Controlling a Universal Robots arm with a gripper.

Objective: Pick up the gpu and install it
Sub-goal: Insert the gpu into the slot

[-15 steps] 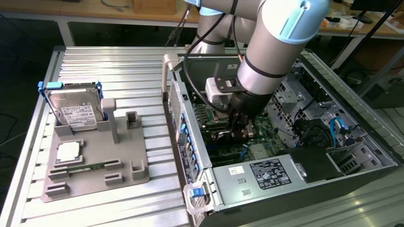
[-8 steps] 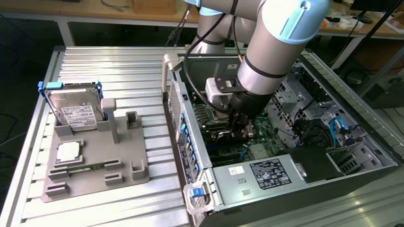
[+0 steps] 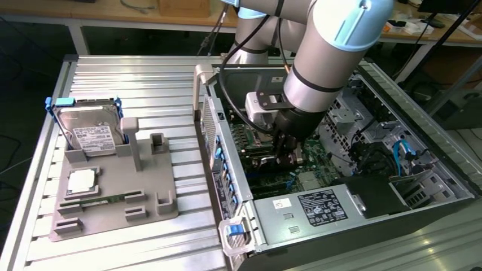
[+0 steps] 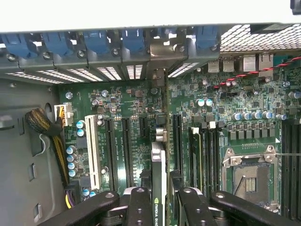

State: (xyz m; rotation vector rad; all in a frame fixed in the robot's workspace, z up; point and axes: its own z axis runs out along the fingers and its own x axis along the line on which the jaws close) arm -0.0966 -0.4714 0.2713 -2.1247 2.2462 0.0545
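Ext view: gripper (image 3: pixel 288 151) deep inside pc case (image 3: pixel 444 164), arm blocking the card; hdd (image 3: pixel 89 134) + cpu (image 3: pixel 81 180) on grey tray (image 3: pixel 113 217) outside. Wrist view: clamped on gpu (image 4: pixel 158 169), edge-on over mobo (image 4: pixel 122 122) slots.

Robotics lab or workshop: slotted aluminium table (image 3: pixel 128 73), industrial robot arm (image 3: pixel 331 51) over an open PC case (image 3: pixel 286 228) with bare motherboard (image 4: pixel 127 101), grey parts fixture (image 3: pixel 113 195) holding a hard drive (image 3: pixel 90 134), wooden benches (image 3: pixel 98 10) with cables behind.
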